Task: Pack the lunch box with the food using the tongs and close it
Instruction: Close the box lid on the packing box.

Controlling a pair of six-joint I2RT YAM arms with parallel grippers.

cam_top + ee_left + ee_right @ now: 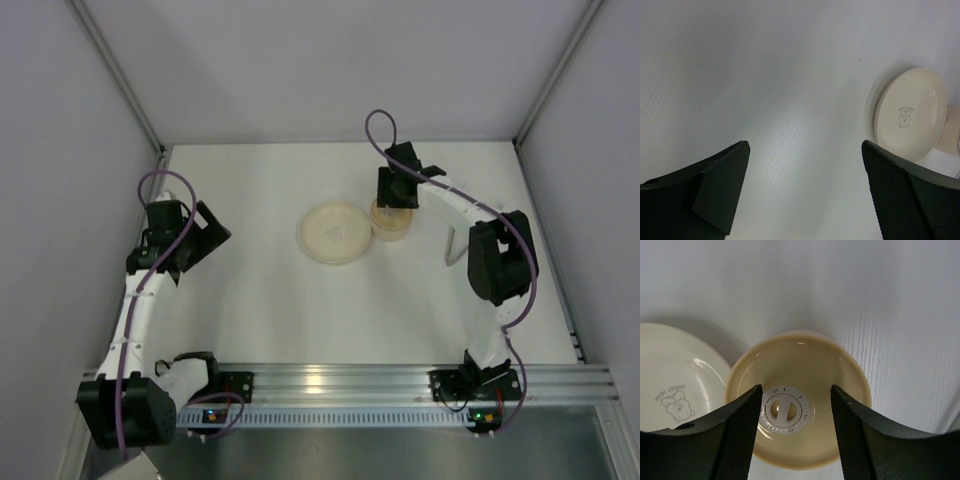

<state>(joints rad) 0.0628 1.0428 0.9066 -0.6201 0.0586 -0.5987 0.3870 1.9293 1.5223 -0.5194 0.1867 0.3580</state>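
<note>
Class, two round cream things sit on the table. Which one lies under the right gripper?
The lunch box, smaller and topped by a white numbered dial; the wide bear-printed plate lies beside it.

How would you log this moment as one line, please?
left gripper: open, over table | right gripper: open, above lid | lid: on box | plate: empty, beside box

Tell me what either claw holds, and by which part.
Nothing. The right claw stands open over the lunch box lid, astride its white dial; the left claw is open and empty.
</note>
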